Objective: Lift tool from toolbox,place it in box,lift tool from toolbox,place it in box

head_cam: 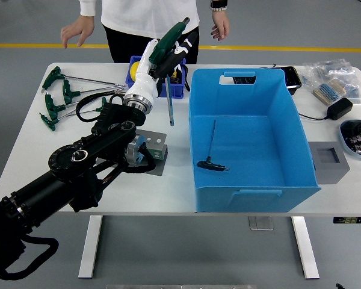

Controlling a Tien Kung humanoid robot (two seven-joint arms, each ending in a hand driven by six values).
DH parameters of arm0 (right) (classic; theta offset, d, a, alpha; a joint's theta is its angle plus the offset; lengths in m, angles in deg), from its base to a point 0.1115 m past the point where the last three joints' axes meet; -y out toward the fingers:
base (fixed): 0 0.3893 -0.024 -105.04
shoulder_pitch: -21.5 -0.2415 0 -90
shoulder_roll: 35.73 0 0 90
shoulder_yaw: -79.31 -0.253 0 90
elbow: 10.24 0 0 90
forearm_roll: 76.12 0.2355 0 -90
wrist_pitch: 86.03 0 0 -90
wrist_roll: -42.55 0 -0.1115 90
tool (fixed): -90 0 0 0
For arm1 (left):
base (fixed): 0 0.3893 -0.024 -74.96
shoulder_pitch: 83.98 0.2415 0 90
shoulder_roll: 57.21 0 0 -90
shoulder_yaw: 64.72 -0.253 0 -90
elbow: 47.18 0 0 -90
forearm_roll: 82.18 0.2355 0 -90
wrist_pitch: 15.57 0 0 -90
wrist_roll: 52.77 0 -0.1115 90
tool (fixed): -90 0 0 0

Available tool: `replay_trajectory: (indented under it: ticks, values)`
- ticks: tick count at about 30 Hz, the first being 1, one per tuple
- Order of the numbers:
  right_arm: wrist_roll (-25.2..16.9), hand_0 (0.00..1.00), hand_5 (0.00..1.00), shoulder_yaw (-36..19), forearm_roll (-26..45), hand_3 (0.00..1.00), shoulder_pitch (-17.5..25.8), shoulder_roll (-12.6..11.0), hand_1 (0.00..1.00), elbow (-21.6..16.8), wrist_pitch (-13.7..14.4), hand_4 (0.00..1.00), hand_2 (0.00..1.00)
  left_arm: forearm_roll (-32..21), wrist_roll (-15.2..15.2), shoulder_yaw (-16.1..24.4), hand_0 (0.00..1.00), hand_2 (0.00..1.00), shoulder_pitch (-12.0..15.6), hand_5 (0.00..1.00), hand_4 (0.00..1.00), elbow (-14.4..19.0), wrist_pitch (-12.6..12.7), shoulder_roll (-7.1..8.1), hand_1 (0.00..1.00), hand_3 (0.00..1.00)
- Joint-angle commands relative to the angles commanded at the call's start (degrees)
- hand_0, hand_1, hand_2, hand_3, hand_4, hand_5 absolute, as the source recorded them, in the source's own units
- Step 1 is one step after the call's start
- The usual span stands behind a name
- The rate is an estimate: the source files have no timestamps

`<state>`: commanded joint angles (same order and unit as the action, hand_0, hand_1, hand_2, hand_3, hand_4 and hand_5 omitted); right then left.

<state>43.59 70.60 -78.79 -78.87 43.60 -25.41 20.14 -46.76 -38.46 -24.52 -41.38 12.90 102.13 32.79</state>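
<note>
My left hand [168,55] is shut on the green T-handle of a hex key [170,102], whose metal shaft hangs down just left of the big blue box [301,147]. The tool is lifted clear of the grey tool stand [152,152] on the table. Another black T-handle hex key [213,161] lies on the floor of the blue box. My right arm is out of view.
Several green T-handle keys [66,99] lie at the table's left. A small blue bin [132,69] stands behind my hand. Cables, a bag and a grey block [331,159] sit at the right. A person stands at the far side, both hands off the table.
</note>
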Motion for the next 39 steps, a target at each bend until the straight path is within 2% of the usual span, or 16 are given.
replay_trajectory:
  ticks: [6, 8, 13, 16, 20, 24, 29, 39]
  values:
    - [0.1, 0.649, 0.752, -0.2, -0.1, 0.557, 0.4, 0.1, 0.634, 0.1, 0.0, 0.806, 0.706, -2.3, -2.2, 0.4, 0.065, 0.036, -0.8, 0.529, 0.81, 4.8, 1.8, 0.0, 0.002, 0.114]
    - [0.2, 0.648, 0.752, -0.4, -0.3, 0.558, 0.5, 0.1, 0.634, 0.2, 0.0, 0.806, 0.706, -3.7, -3.0, -0.1, 0.065, 0.036, -1.1, 0.529, 0.808, 7.4, 2.2, 0.0, 0.002, 0.111]
    - [0.4, 0.648, 0.752, -0.6, -0.7, 0.557, 0.5, 0.1, 0.635, 0.2, 0.1, 0.806, 0.707, -6.0, -3.6, -1.4, 0.065, 0.036, -2.0, 0.529, 0.808, 11.7, 2.0, 0.0, 0.002, 0.111]
    - [0.4, 0.648, 0.752, -0.6, -0.5, 0.557, 0.3, 0.0, 0.635, 0.2, 0.1, 0.806, 0.707, -6.2, -3.7, -1.7, 0.065, 0.036, -2.1, 0.529, 0.808, 12.9, 1.9, 0.0, 0.002, 0.111]
    - [0.4, 0.648, 0.752, -0.7, -0.6, 0.557, 0.0, 0.0, 0.635, 0.2, 0.2, 0.806, 0.707, -7.1, -2.9, -2.8, 0.065, 0.036, -1.2, 0.528, 0.807, 11.9, 2.1, 0.0, 0.002, 0.111]
    - [0.6, 0.648, 0.752, -1.1, -1.3, 0.557, -0.6, -0.1, 0.635, 0.1, 0.2, 0.806, 0.707, -10.0, -0.9, -6.8, 0.065, 0.037, -0.4, 0.526, 0.803, 8.0, 2.5, 0.0, 0.002, 0.113]
    - [0.7, 0.648, 0.752, -1.2, -1.6, 0.557, -1.0, -0.2, 0.635, 0.1, 0.2, 0.806, 0.707, -12.2, 0.2, -10.0, 0.065, 0.037, -0.3, 0.526, 0.803, 5.7, 2.9, 0.0, 0.002, 0.113]
    - [0.6, 0.648, 0.752, -1.3, -2.0, 0.556, -1.3, -0.5, 0.635, 0.1, 0.3, 0.807, 0.707, -14.9, 0.4, -13.2, 0.067, 0.038, -1.2, 0.526, 0.803, 5.6, 2.7, 0.0, 0.002, 0.113]
